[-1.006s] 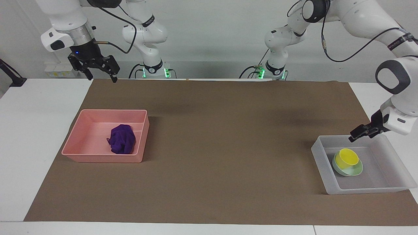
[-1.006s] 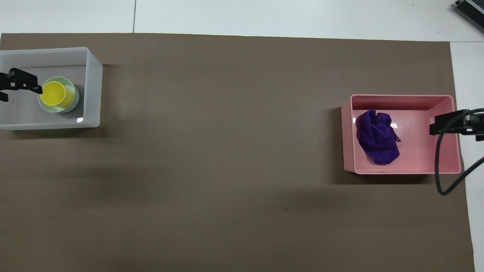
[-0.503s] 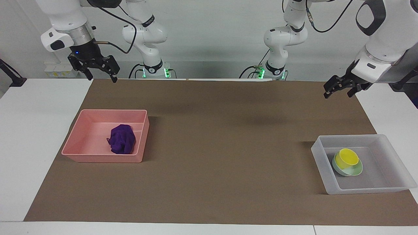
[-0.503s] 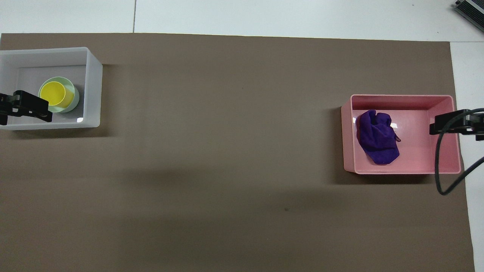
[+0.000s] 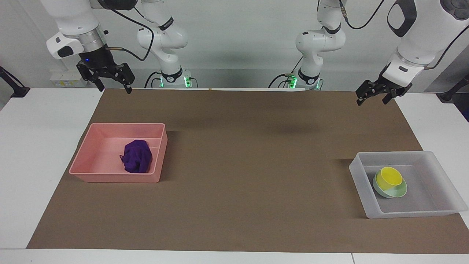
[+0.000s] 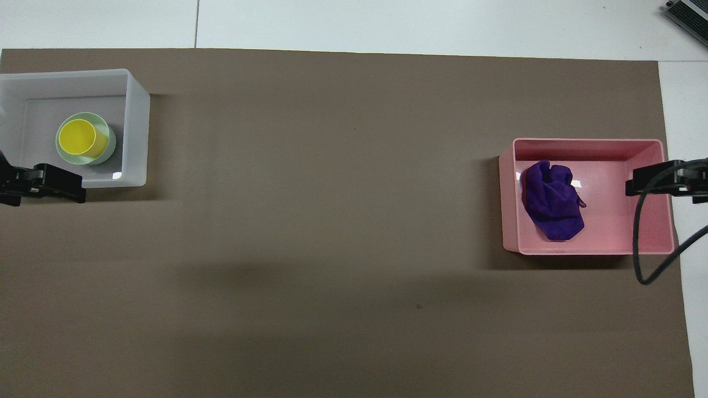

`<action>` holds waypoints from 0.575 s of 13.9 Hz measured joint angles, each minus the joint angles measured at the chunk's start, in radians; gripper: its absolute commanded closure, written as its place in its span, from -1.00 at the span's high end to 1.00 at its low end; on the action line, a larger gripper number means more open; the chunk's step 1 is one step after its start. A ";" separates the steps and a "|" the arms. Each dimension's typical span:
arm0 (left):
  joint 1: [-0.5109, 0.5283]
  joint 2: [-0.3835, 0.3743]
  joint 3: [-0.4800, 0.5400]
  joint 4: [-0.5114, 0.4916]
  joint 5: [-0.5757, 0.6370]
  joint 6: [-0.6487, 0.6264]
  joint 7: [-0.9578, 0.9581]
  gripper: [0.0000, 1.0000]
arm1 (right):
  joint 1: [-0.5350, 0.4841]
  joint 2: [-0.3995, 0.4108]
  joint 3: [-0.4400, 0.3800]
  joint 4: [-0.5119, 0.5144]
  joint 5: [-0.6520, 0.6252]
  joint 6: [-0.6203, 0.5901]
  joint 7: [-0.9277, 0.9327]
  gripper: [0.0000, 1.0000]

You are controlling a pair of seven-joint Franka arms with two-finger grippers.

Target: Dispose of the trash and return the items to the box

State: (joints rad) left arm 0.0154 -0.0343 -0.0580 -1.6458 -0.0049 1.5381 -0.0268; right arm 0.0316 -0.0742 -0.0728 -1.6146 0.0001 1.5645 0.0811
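White jointed arms, black grippers, trailing black cables.

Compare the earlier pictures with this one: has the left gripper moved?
Yes. The left gripper has risen away from the translucent tray and drawn back toward the robots; it is open, over the brown mat.

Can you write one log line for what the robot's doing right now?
cup: in bowl in clear box | cloth: in pink tray | left gripper: open, raised | right gripper: open, waiting
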 measured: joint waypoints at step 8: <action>-0.013 0.000 0.007 0.006 0.000 0.001 0.000 1.00 | 0.000 -0.012 0.000 -0.024 0.000 0.013 -0.004 1.00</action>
State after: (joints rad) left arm 0.0027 -0.0346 -0.0511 -1.6402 -0.0049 1.5388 -0.0268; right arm 0.0315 -0.0858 -0.0732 -1.6386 0.0001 1.5771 0.0776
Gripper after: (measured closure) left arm 0.000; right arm 0.000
